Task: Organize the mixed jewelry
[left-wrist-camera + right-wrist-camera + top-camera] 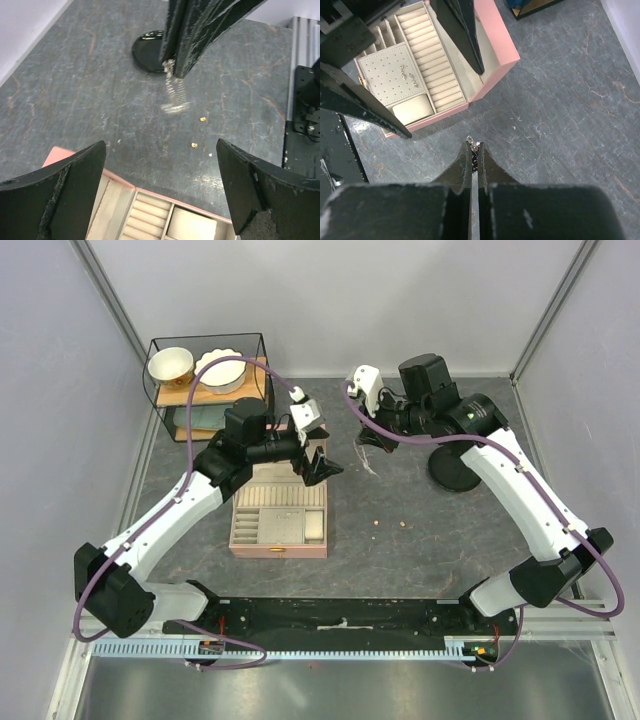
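A thin silvery chain hangs from my right gripper, which is shut on its top end well above the grey table. In the right wrist view a bit of the chain shows between the pressed fingertips of that gripper. The left wrist view shows the chain dangling, blurred, below the right fingers. Two tiny gold pieces lie on the table, seen from above as gold pieces. My left gripper stands wide open with nothing in it, over the far right corner of the pink box.
The pink box lies open, showing ring rolls and small compartments. A black round disc stand sits right of the chain. A wire shelf with two bowls stands at the back left. Side walls close in the table.
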